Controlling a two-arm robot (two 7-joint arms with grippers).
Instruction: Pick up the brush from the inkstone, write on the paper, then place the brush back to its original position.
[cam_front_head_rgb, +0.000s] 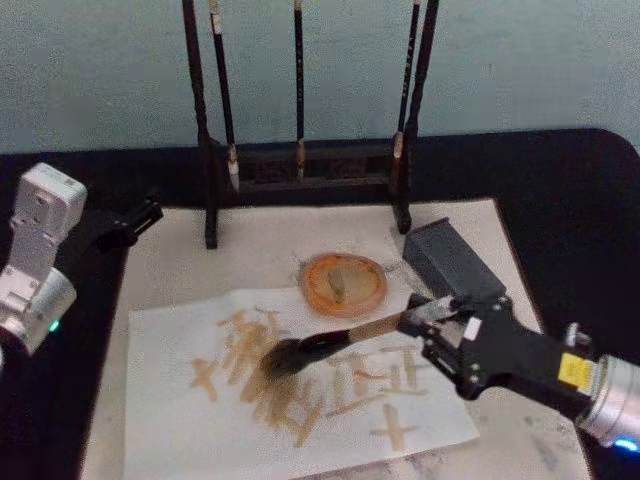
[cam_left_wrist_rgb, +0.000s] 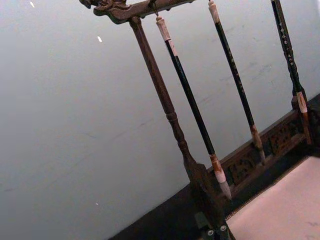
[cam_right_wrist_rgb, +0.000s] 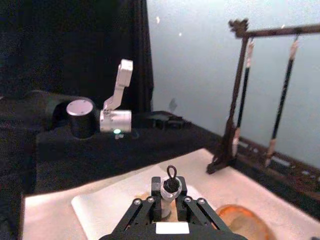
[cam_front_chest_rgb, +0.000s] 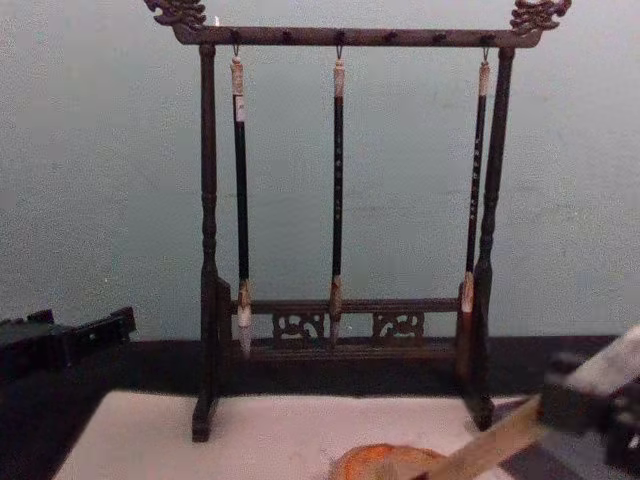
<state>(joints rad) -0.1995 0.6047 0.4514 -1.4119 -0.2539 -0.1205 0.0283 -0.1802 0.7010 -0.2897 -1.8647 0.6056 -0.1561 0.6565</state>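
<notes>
Closest in at the left edge, the left gripper (cam_front_head_rgb: 133, 220) is parked over the black cloth (cam_front_head_rgb: 90, 350), well apart from the work and turned toward the rack (cam_front_head_rgb: 300, 170) of slim brushes (cam_front_head_rgb: 222, 90) at the back of the surface. Next to the right, the paper (cam_front_head_rgb: 170, 440) is laid flat on a pale mat (cam_front_head_rgb: 250, 240) and is marked with many tan strokes (cam_front_head_rgb: 240, 350). The brush (cam_front_head_rgb: 340, 338) is held low and tilted over the sheet, with its bushy head pressed onto the strokes near the middle of the paper and its handle running up to the right. Just behind it, the inkstone (cam_front_head_rgb: 343, 283) is set at the paper's far edge. Farther right, the right gripper (cam_front_head_rgb: 425, 322) is reached in from the lower right corner, and its fingers (cam_front_head_rgb: 436, 310) are clamped around the upper part of the brush handle. A grey block (cam_front_head_rgb: 450, 258) lies just behind it. The writing step is judged to be in hand, and still at an early stage. For the next move, the stroke would have to be finished, the head lifted clear of the sheet without dragging, and the brush carried the short way back and laid on the inkstone.
</notes>
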